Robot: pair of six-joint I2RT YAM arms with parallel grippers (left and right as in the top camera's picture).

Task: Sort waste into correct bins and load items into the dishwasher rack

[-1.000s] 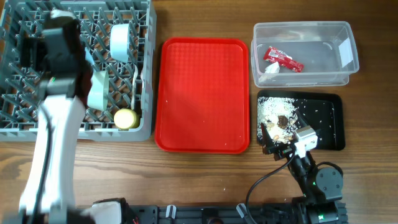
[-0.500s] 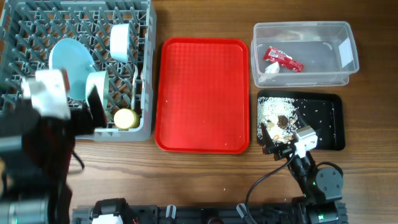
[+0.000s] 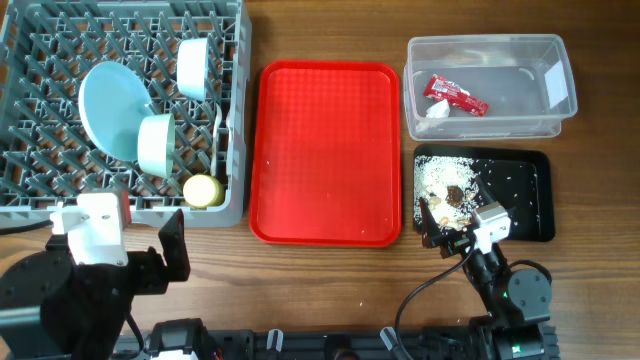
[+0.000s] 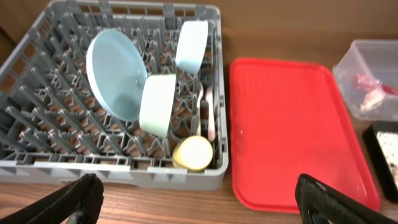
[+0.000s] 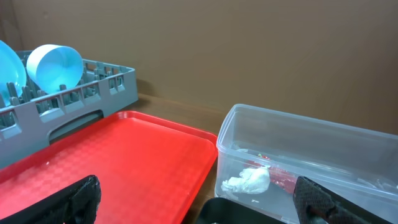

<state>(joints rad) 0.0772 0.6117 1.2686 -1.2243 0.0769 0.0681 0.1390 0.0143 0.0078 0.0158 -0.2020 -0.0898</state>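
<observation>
The grey dishwasher rack (image 3: 40, 195) holds a pale blue plate (image 3: 110, 105) on edge, two bowls, a yellow cup (image 3: 204, 189) and white cutlery (image 3: 220, 130). A red wrapper (image 3: 455, 95) and a white scrap (image 3: 437, 111) lie in the clear tub (image 3: 490, 50). Rice grains and brown bits (image 3: 442, 182) lie in the black tray (image 3: 530, 200). My left gripper (image 4: 202, 205) stands open over bare wood in front of the rack. My right gripper (image 5: 199, 205) is open and empty at the black tray's near left corner.
A large red serving tray (image 3: 325, 150) lies between the rack and the two bins. A few stray grains sit on the wood near its front edge. Both arm bases stand at the table's near edge.
My left arm has drawn back from over the rack to the near left of the table, uncovering the plate standing in the rack. The right arm has not moved.
</observation>
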